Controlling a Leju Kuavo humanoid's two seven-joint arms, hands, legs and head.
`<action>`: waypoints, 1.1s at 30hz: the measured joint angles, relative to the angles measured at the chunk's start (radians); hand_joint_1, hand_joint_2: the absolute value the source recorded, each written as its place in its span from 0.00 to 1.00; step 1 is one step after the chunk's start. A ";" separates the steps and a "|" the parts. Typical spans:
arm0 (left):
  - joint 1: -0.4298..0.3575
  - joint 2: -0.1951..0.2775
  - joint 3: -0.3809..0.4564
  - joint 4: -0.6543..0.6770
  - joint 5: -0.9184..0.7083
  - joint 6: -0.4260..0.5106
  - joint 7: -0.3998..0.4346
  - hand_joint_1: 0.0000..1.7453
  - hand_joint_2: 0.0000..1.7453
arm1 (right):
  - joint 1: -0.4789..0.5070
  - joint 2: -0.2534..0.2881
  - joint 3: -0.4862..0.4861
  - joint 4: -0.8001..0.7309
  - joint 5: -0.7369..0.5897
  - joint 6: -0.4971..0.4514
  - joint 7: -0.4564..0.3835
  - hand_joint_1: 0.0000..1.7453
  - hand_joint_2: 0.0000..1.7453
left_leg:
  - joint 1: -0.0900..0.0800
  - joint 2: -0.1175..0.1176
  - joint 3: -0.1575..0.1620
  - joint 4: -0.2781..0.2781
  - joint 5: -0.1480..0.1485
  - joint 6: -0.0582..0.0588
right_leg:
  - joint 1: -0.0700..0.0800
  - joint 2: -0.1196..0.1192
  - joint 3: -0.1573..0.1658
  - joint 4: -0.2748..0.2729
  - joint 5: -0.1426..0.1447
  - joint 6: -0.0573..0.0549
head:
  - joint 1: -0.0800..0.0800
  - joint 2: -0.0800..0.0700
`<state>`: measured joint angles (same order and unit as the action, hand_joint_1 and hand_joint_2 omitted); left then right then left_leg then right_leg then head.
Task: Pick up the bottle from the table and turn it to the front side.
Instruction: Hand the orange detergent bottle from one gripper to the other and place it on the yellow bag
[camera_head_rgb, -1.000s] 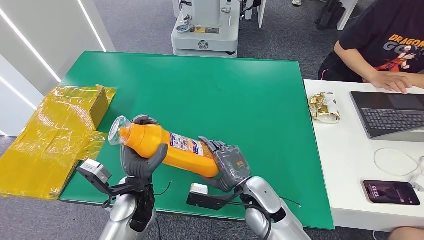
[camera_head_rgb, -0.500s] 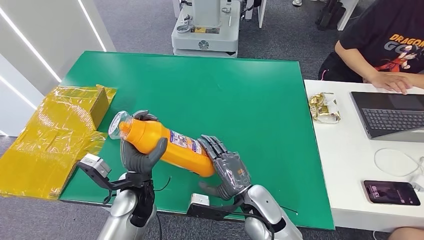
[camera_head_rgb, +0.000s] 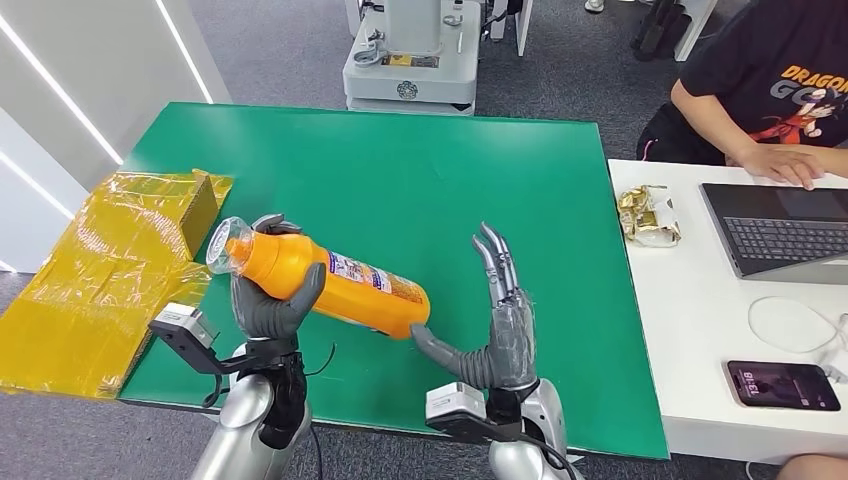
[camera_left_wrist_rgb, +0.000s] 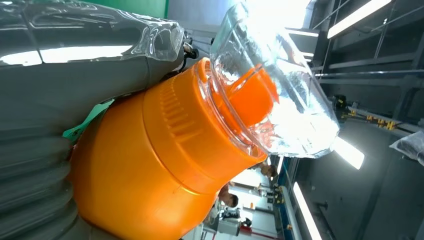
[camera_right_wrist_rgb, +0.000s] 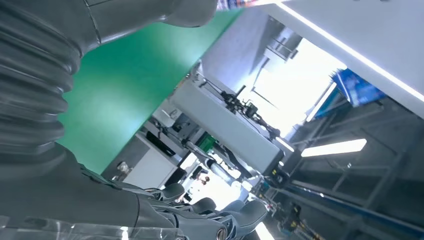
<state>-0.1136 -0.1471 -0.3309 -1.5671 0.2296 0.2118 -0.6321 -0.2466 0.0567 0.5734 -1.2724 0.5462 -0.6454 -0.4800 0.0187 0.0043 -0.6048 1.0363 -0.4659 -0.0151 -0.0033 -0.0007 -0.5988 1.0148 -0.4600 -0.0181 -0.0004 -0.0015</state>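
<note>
Green bench (camera_head_rgb: 420, 170), orange bottle (camera_head_rgb: 330, 285) up in the air.
The left hand (camera_head_rgb: 268, 305) holds it; the right hand (camera_head_rgb: 500, 320) is wide, holding nothing.

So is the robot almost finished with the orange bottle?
Partly. The orange bottle is already off the green table, gripped near its clear cap by the left hand. The right hand is open beside its base. Part of the label shows, but whether it faces front is unclear.
</note>
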 joint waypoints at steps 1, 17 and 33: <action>0.000 0.003 0.000 0.000 -0.001 0.012 -0.004 1.00 1.00 | 0.000 0.002 0.000 -0.002 -0.029 -0.010 -0.016 0.00 1.00 | 0.000 0.000 0.000 0.000 0.000 0.000 | 0.000 0.000 0.000 0.000 0.000 0.000 | 0.000 0.000; 0.057 0.154 0.075 -0.032 -0.425 0.303 0.011 1.00 1.00 | 0.024 0.015 0.025 -0.056 -0.159 -0.047 -0.108 0.00 1.00 | 0.000 0.000 0.000 -0.001 0.000 0.000 | 0.000 0.000 0.000 0.000 0.000 0.000 | 0.000 0.000; 0.000 0.408 0.178 -0.018 -1.002 0.205 0.319 1.00 1.00 | 0.108 0.014 0.014 -0.199 -0.111 -0.047 -0.061 0.00 1.00 | 0.001 0.001 0.001 -0.001 0.000 0.000 | 0.001 0.001 -0.001 0.001 0.000 -0.001 | 0.000 0.000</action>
<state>-0.1138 0.2605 -0.1534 -1.5846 -0.7726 0.4166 -0.3133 -0.1389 0.0706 0.5877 -1.4714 0.4356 -0.6928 -0.5413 0.0196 0.0053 -0.6043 1.0353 -0.4657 -0.0155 -0.0026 0.0000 -0.5993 1.0154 -0.4604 -0.0187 -0.0003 -0.0015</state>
